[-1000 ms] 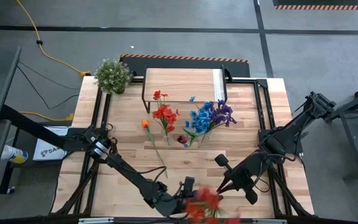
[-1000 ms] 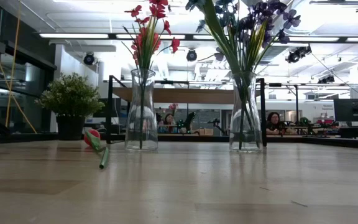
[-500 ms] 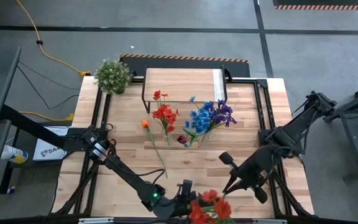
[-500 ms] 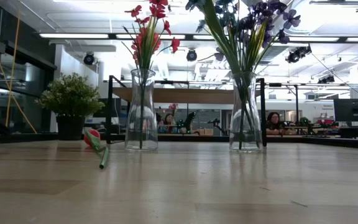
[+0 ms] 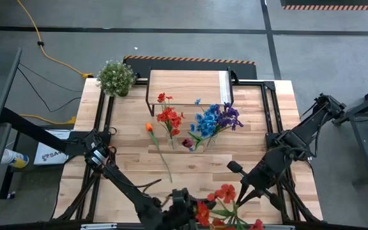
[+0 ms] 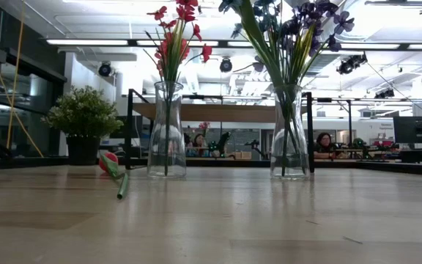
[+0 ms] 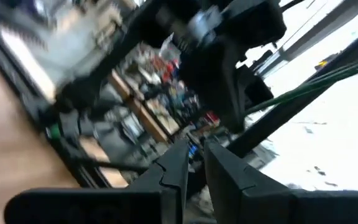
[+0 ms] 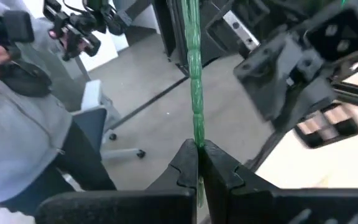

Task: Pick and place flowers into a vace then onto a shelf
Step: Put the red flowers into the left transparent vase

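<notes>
Red blooms sit right at the near edge of the table (image 5: 126, 160), where both arms are bunched up. The right gripper (image 8: 196, 163) is pinched shut on a green stem (image 8: 194, 81), running straight out from between its fingers. In the high view that gripper (image 5: 243, 190) sits just right of the red flowers (image 5: 222, 195). The left gripper (image 5: 185, 206) is raised at the near edge, touching or nearly touching the same bunch. Its fingers (image 7: 178, 167) look almost closed with only a thin gap, and I can't tell whether they actually have a stalk.

A bit further out, a loose orange flower (image 5: 149, 127) lies flat on the wood, its stem trailing toward the near side. Past that stand two glass vases, one with red flowers (image 6: 165, 132), one with blue and purple (image 6: 290, 136). Behind them is the shelf (image 5: 187, 86), nothing on it yet, and a potted plant (image 5: 115, 76) in the far left corner.

What worries me: if both grippers end up on one thin stem and pull different ways, it'll bend or slip out. Also the bunch hangs off the table edge, so a loose pinch means it drops to the floor. And both vases are already stuffed and tall, easy to knock over going in.
</notes>
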### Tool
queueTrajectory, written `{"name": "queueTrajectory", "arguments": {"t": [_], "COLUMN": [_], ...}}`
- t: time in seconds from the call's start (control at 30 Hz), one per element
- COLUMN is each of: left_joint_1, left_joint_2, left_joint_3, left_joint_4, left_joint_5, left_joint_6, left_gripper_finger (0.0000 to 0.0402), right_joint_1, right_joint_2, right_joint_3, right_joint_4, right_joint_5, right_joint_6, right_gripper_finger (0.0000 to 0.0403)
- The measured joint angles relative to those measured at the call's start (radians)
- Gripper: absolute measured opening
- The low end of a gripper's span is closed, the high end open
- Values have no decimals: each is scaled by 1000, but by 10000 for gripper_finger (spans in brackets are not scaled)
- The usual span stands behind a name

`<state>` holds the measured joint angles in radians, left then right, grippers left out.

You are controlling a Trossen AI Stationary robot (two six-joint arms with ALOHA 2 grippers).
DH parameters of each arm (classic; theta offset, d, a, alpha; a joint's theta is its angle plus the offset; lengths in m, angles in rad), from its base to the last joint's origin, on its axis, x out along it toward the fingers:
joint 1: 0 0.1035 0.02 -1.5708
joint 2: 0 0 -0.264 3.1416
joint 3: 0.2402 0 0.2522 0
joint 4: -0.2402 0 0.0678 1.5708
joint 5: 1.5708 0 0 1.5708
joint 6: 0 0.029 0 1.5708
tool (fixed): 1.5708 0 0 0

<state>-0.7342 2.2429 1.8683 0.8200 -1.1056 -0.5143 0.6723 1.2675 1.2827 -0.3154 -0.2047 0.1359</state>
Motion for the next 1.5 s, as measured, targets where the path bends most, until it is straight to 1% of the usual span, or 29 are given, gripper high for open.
{"name": "queueTrajectory", "arguments": {"t": [0.1,0.2,0.3,0.4,0.5,0.6,0.7,0.87,1.13,1.4,1.5], "left_joint_1": [-2,2,1,0,0,1,1,-8,-13,-12,-13], "left_joint_2": [0,-2,-2,-2,-2,-2,-2,-2,-2,-2,-2], "left_joint_3": [1,2,2,2,2,18,46,77,82,82,82], "left_joint_4": [112,179,220,294,364,409,396,347,330,327,322], "left_joint_5": [-4,4,7,13,19,53,77,76,75,74,73], "left_joint_6": [218,365,484,593,674,748,796,853,858,876,877], "left_gripper_finger": [90,90,90,90,90,90,90,90,90,90,90], "right_joint_1": [0,0,0,0,-9,-24,-43,-80,-119,-136,-149], "right_joint_2": [0,0,1,3,9,29,60,81,90,135,137], "right_joint_3": [0,0,0,0,-1,-1,-3,-4,-3,-3,-3], "right_joint_4": [38,87,118,130,133,139,158,201,235,256,266], "right_joint_5": [-19,-43,-57,-40,-29,-34,-45,-93,-128,-154,-191], "right_joint_6": [30,67,96,122,138,163,171,179,187,200,203], "right_gripper_finger": [0,0,0,0,0,0,0,0,0,0,0]}}
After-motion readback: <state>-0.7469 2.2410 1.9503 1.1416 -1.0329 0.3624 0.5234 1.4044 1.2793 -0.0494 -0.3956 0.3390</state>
